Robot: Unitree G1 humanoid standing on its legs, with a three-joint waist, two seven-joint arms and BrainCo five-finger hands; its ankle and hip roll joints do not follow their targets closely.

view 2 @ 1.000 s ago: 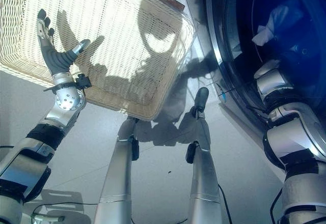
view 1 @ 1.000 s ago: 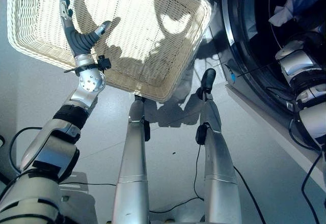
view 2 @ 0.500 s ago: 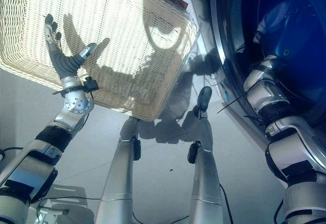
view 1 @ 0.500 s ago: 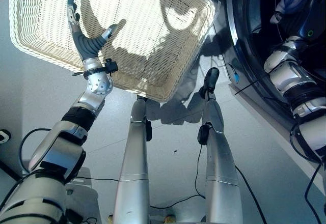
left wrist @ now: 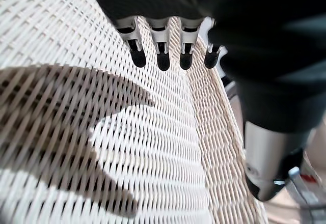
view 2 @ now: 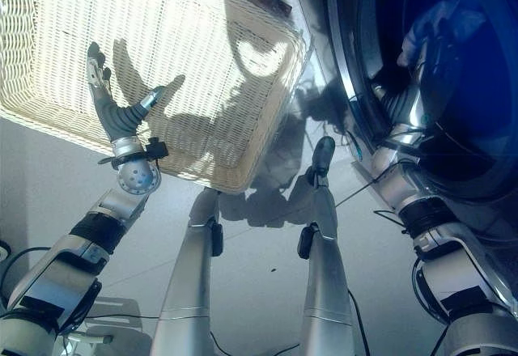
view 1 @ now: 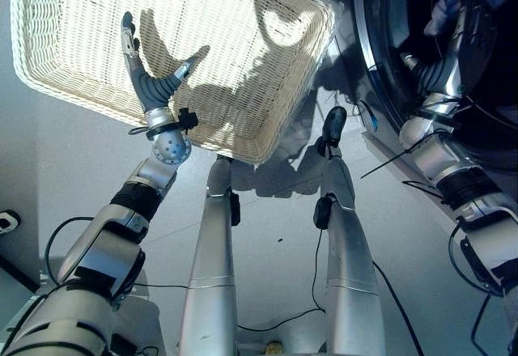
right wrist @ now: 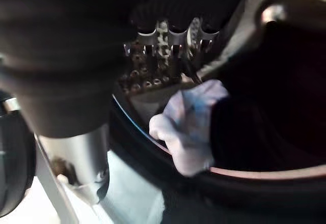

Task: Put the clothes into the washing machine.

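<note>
Two hands at work, and the load is nearly home. Over on the right, the right hand (view 1: 463, 39) reaches up into the dark mouth of the washing machine (view 1: 380, 65), and a pale, bluish-white garment (right wrist: 189, 123) sits right at the drum's rim, just past the fingertips (right wrist: 175, 63). From the wrist view those fingers look fairly straight, spread above the cloth rather than wrapped round it, so the hand reads as loose and apart, not clamped; whether a tip touches the fabric I cannot tell. In the head views the same cloth (view 1: 453, 4) shows beside the hand at the far edge of the opening. On the left, the left hand (view 1: 146, 77) hangs over the wicker basket (view 1: 73, 89) with fingers straight and thumb spread wide, holding nothing, and the weave (left wrist: 153, 147) under it is bare, no clothes showing. So the step in hand looks like the deposit itself: the garment is at the door but seems perched on the lip rather than deep in the drum. Next move, by my reckoning, is a nudge further inside, then drawing the right arm out without snagging the cloth.
</note>
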